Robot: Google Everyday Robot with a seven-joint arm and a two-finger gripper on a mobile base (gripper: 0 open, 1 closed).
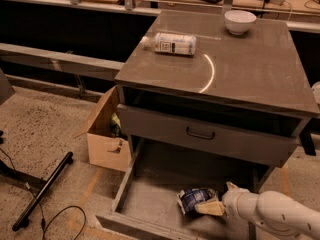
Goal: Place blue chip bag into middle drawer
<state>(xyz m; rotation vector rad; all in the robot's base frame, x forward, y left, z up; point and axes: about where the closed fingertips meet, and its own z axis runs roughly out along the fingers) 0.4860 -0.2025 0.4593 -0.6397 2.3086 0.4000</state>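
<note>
The blue chip bag (192, 199), dark blue with white print, is low inside the pulled-out middle drawer (150, 204), right of the middle of its grey floor. My gripper (209, 207) reaches in from the lower right on a white arm (270, 215). It is wide open at the right end of the bag. The bag rests on the drawer floor.
A closed drawer front with a black handle (200, 134) overhangs the open drawer. On the cabinet top lie a clear white-labelled bottle (170, 43) and a white bowl (239, 21). A cardboard box (105, 144) stands at the left. A black bar (42, 191) and cable lie on the floor.
</note>
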